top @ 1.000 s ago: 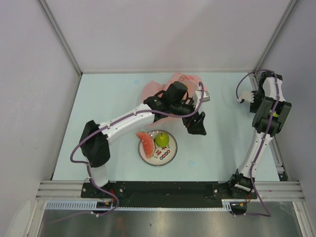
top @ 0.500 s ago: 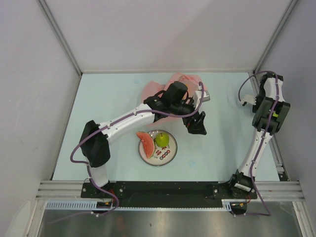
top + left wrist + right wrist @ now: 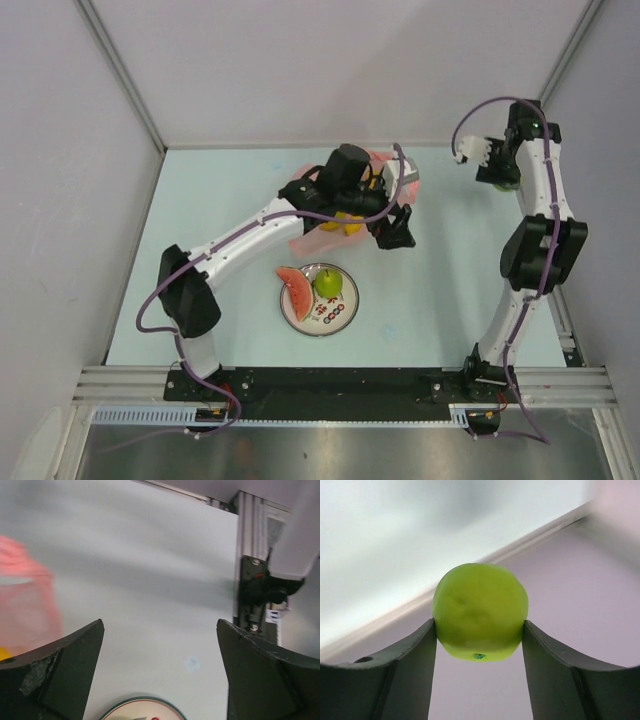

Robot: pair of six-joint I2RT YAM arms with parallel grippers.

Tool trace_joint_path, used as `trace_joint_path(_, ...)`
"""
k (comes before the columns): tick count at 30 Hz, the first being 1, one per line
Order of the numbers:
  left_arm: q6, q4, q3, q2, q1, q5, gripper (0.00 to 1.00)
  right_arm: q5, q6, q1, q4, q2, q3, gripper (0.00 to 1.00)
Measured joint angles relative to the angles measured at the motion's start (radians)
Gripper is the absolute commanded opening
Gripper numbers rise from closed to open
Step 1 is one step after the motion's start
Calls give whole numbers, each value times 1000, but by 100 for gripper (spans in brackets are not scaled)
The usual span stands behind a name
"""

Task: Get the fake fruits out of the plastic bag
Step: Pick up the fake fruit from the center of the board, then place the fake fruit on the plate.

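Right wrist view shows the right jaws clamped on a green fake fruit (image 3: 480, 612), gripping it at its widest part on both sides, with a wall and a frame rail behind it. In the top external view that arm is at the upper right of the frame, well apart from the plate (image 3: 355, 305) at lower centre, where a watermelon slice (image 3: 293, 292) and a green apple (image 3: 328, 284) already lie. The fruit looks round and glossy, so a quick swing toward the plate could squeeze it out of the jaws, and you would likely have it rolling across the surface (image 3: 450, 290). The left jaws stand wide apart and empty over bare surface, with the plastic bag (image 3: 27, 605) at the left edge of the left wrist view. A yellow fruit (image 3: 345, 222) shows at the bag beneath that arm, which could drag the thin bag into the plate.
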Motion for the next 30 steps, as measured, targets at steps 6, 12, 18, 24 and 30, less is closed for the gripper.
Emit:
trace_joint_path(6,65,-31,24,-77,122,-123,100,-431,227,142,24,-451,-244,56)
trace_joint_path(12,121,-44,-58,-233,198,-175,100,-870,502,250,-76,-705,-575,53)
trace_joint_path(18,129,-51,-144,-310,201,-71,99,-1185,845,273,-25,-745,-671,53)
trace_joint_path(24,121,-54,-254,-310,203,89,87,-1380,1193,279,183,-862,-763,53)
trace_joint_path(30,118,-58,-287,-310,203,176,71,-1486,1217,277,136,-813,-789,53)
